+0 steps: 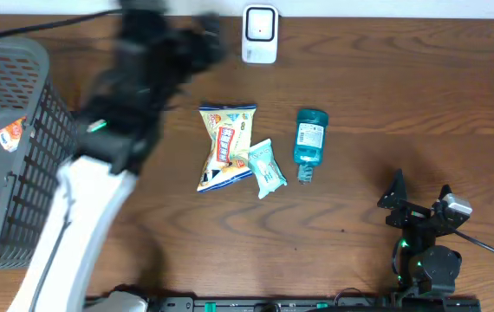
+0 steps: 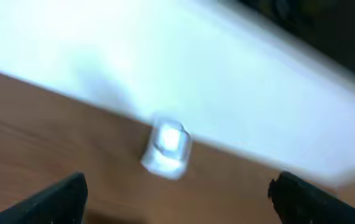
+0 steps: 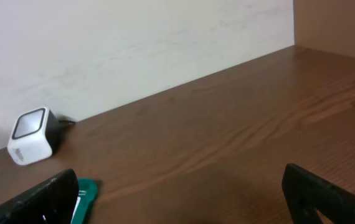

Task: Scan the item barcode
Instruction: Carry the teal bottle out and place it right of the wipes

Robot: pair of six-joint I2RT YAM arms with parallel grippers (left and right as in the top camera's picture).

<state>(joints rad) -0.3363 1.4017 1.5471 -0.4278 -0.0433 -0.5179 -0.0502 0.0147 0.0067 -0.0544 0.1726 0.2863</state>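
Observation:
The white barcode scanner (image 1: 260, 35) stands at the back edge of the table and also shows as a blurred scanner (image 2: 167, 148) and a sharper scanner (image 3: 33, 135). A yellow snack bag (image 1: 225, 146), a small pale packet (image 1: 266, 167) and a teal bottle (image 1: 309, 139) lie mid-table. My left gripper (image 2: 177, 200) is open and empty, motion-blurred, just left of the scanner in the overhead view, where the left gripper (image 1: 197, 45) is a dark smear. My right gripper (image 1: 419, 192) stands open and empty at the front right; in its wrist view the right gripper (image 3: 180, 199) has the teal bottle (image 3: 87, 190) by its left finger.
A grey mesh basket (image 1: 13, 147) fills the left edge, with an orange-labelled item (image 1: 10, 134) in it. The white wall (image 3: 134, 43) rises behind the scanner. A black cable (image 1: 39, 26) runs along the back left.

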